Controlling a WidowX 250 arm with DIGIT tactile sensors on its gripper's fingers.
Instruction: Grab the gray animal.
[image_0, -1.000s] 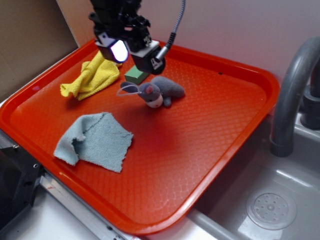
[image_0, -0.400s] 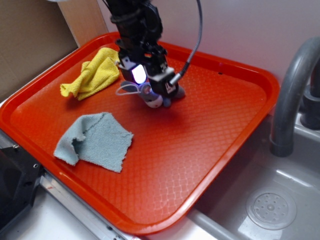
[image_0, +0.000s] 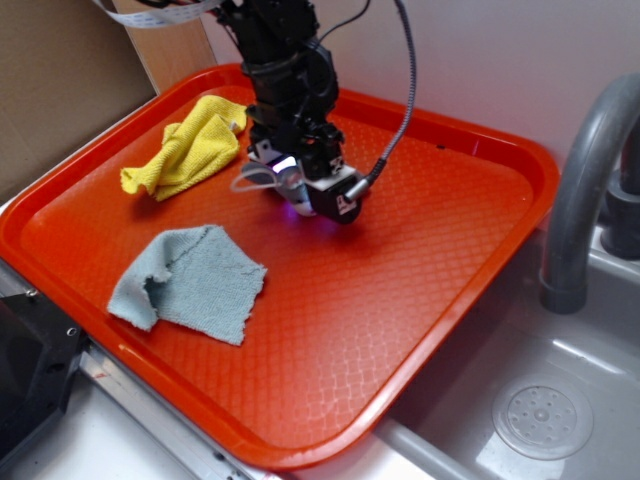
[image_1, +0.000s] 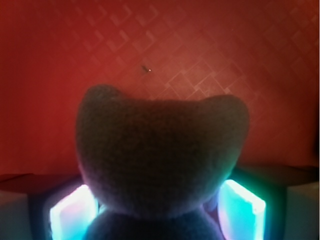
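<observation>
Red textured plastic tray (image_0: 430, 300) fills most of the exterior view, set beside a grey sink (image_0: 560, 400) w/ a curved faucet (image_0: 580, 190) at right; cardboard is seen at far left.

On the tray, a yellow cloth (image_0: 185, 150) lies far-left and a pale blue-grey cloth (image_0: 190, 282) near-left.

The gripper (image_0: 300, 190) is lowered onto the far-centre of the tray, just right of the yellow cloth, and the gray animal (image_1: 160, 165) is almost fully hidden under it in the exterior view; only part of its head, an ear and its thin white string loop (image_0: 252, 180) show at the gripper's left side.

In the wrist view the plush fills the lower centre, fuzzy and dark, w/ the two lit finger pads (image_1: 70, 212) standing either side of it. Jaws are partly spread, straddling the body; pads look just beside or touching the fabric, but whether they are pressing cannot be told, so a firm hold is not confirmed.

Handling, as judged: the toy is light, soft and squashy, not fragile, w/ a fuzzy surface giving good friction. It is expected to compress a lot before resistance is felt, so the jaws should be closed well in. Best hold is across the thick middle of the body, as currently straddled; the string loop and ear are too thin and floppy to be relied on.
</observation>
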